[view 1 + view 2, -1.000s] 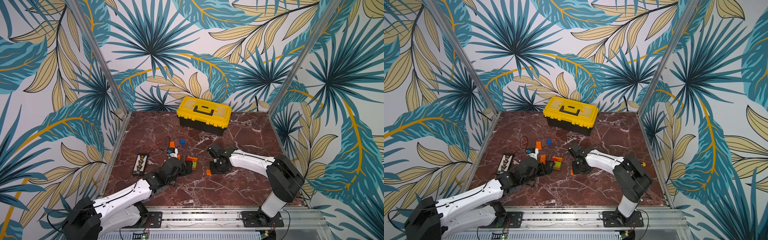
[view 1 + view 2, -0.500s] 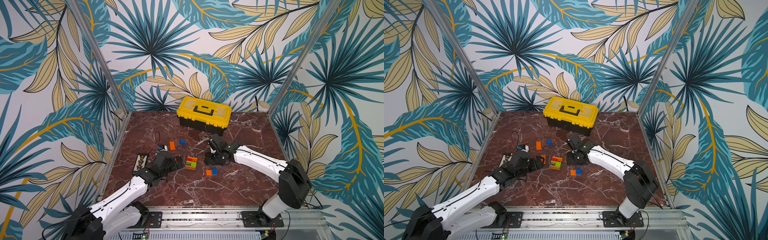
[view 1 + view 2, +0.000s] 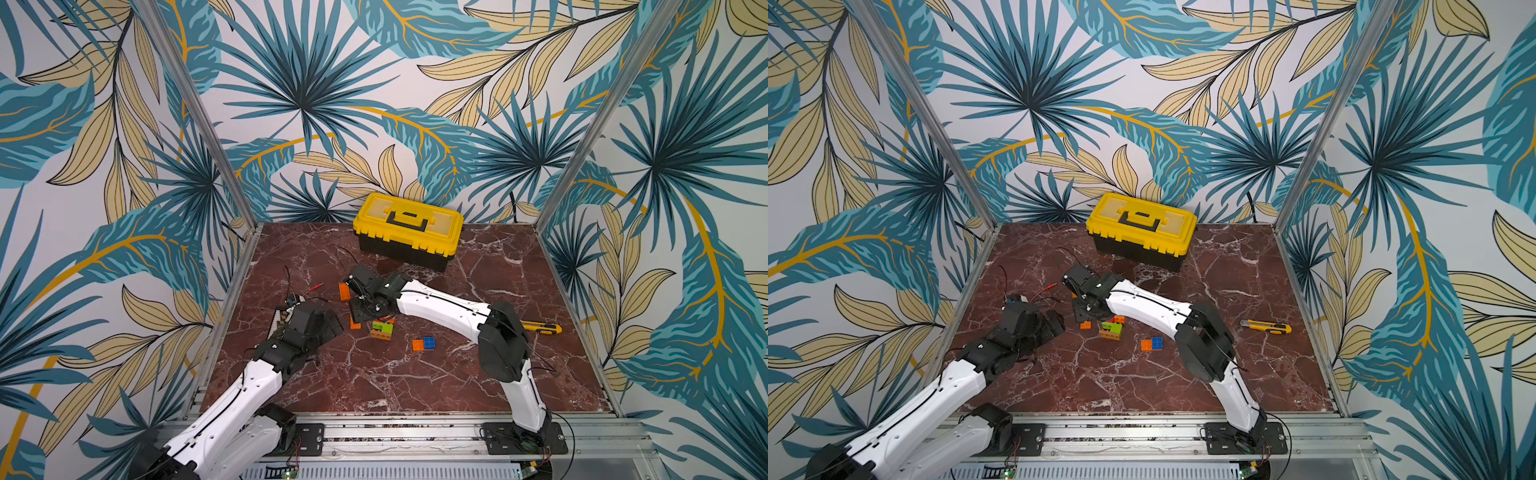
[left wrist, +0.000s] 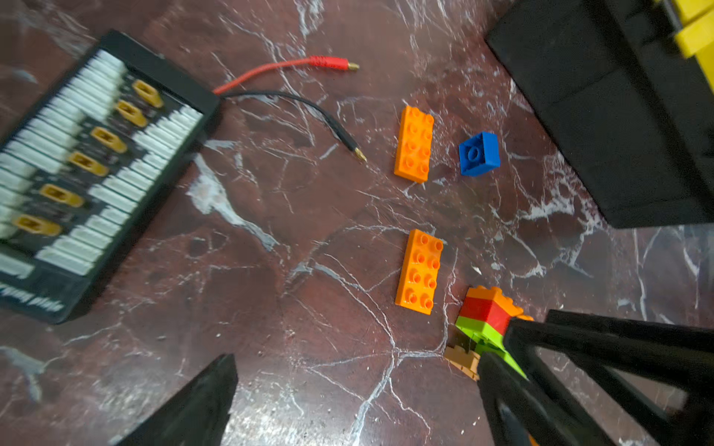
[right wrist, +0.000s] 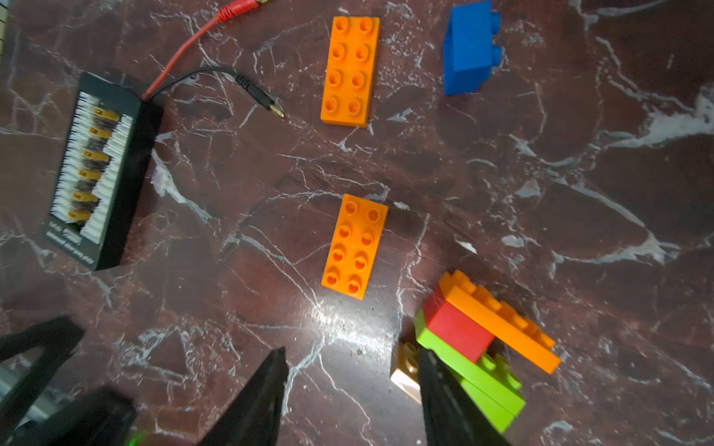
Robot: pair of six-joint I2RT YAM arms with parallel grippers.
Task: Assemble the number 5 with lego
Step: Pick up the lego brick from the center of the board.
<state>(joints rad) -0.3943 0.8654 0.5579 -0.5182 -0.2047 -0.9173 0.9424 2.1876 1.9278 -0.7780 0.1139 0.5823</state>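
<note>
One orange brick point(image 5: 355, 247) near stack point(image 5: 475, 340)

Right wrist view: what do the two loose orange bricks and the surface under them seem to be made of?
Orange bricks: moulded plastic, it seems; uniform colour, crisp round studs, smooth semi-gloss faces. Tabletop: looks like polished red-brown marble, with white veins and a bright glare patch; it could equally be a printed laminate.

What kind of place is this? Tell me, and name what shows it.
Probably a robot lab test cell, not a home: robot arms bolted to a metal rail, a marble-look tabletop boxed in by leaf-print panels, with a toolbox and scattered lego.
</note>
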